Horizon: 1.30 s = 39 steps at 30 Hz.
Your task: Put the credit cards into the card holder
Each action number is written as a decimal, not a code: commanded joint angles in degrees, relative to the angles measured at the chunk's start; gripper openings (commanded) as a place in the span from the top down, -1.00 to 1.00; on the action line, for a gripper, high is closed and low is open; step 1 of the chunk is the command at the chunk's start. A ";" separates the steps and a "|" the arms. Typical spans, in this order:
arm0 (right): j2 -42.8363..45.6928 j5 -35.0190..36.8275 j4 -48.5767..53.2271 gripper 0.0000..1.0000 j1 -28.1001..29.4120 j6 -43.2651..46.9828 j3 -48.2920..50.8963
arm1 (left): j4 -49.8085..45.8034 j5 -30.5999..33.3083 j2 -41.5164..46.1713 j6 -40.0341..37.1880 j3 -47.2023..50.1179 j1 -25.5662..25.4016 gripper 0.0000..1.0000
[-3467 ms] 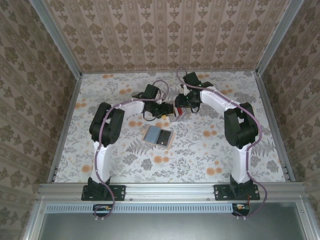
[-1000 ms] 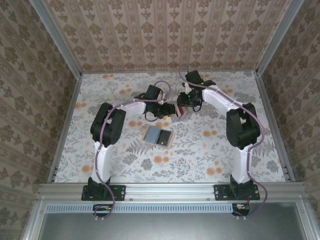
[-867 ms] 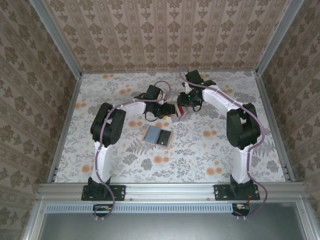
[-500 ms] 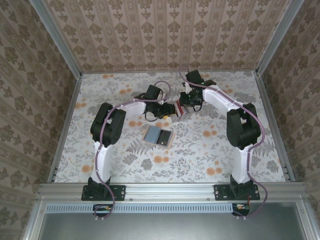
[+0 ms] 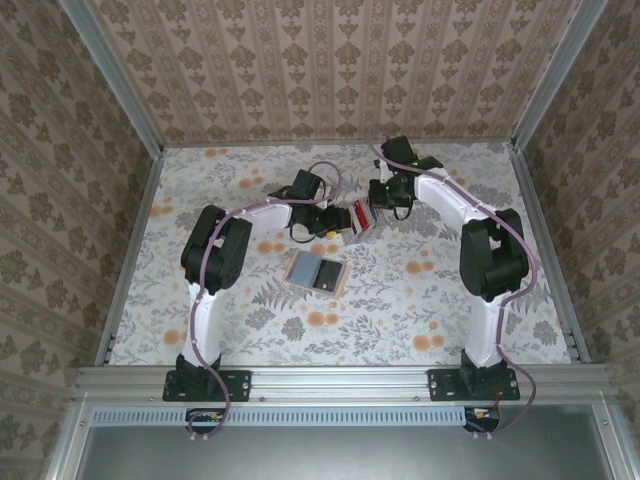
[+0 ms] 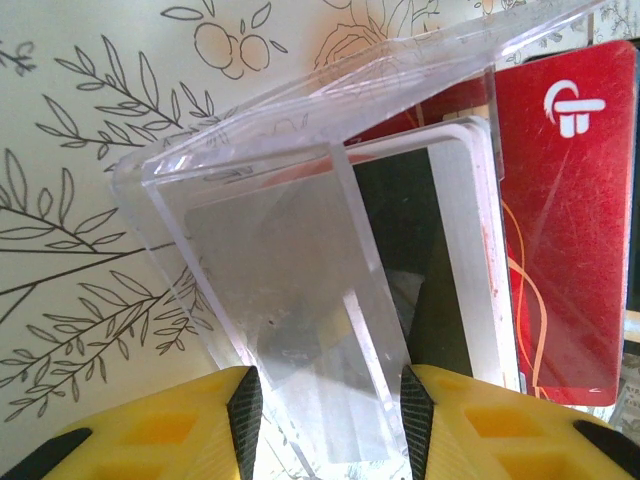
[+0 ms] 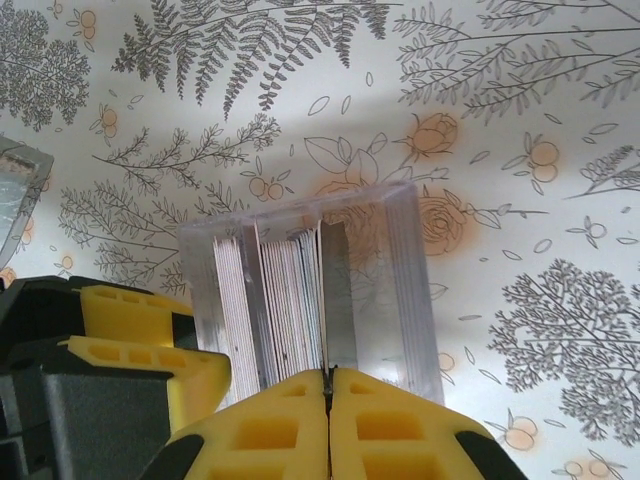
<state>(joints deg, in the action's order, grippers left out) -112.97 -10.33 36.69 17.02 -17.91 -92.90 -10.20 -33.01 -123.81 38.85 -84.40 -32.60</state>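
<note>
Overhead first: right pincer (image 5: 376, 203) now further toward the upper right than half a second back, drawn off from the cards (image 5: 358, 216), elbow swung out to the right too. Reads as the pincer backing away empty, the cards staying in the case. Left pincer (image 5: 335, 225) unmoved at centre frame, forearm stretched up-frame, wrist turned right. Holder (image 5: 314, 271) lower in frame, apart from both pincers, lying open on the counter (image 5: 420, 300), grey-blue inside up, a black card in its right side.

Left wrist: pincer clamped on a clear case (image 6: 280, 260), one yellow finger against each side wall. Red, white and black cards inside and behind it, toward the right of frame.

Right wrist: pincer pressed shut, seemingly on nothing, above the cards standing in the case at mid frame. Angled steeply down toward the counter.
</note>
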 commanded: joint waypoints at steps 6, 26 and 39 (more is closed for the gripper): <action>3.46 -1.99 0.59 0.87 -1.15 0.36 1.64 | -0.34 0.14 -1.46 0.57 -0.15 -0.99 0.12; 3.63 -14.59 -8.16 0.82 -2.04 -5.07 7.92 | -0.69 0.32 -1.61 0.53 -0.34 -1.32 0.12; 4.33 -14.89 -7.38 0.80 -3.05 -4.90 8.06 | -0.30 0.29 -1.73 0.67 -0.50 -1.41 0.12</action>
<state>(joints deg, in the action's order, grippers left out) -110.93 -21.54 29.36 13.76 -21.67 -85.58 -10.09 -33.01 -123.83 39.00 -84.40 -33.30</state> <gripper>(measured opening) 0.106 0.440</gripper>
